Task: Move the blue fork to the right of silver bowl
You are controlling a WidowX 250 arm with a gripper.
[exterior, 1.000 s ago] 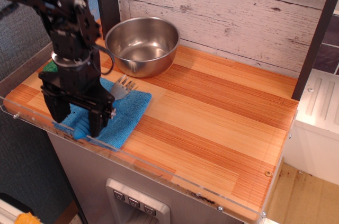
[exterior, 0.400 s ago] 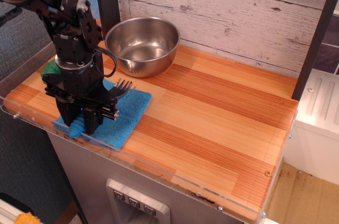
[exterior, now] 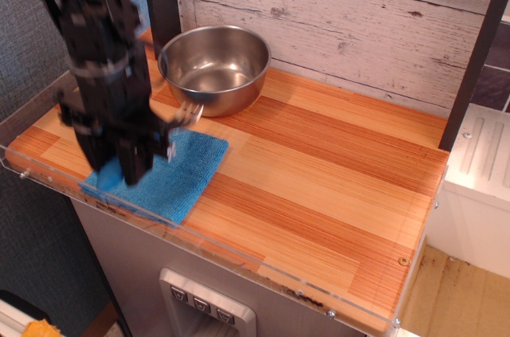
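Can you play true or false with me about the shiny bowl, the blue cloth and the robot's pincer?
1. The round shiny steel bowl is empty. True.
2. The flat blue square cloth lies inside the bowl. False: it lies flat on the striped wooden tabletop, in front of the bowl.
3. The robot's black pincer is over the blue cloth. True.
4. The bowl is tipped on its side. False: it stands upright with its opening facing up.
5. The grey metal fork tines poke out beside the pincer, near the bowl. True, though they look blurry.
6. The bowl sits at the front edge of the tabletop. False: it sits at the back, by the whitewashed plank wall.
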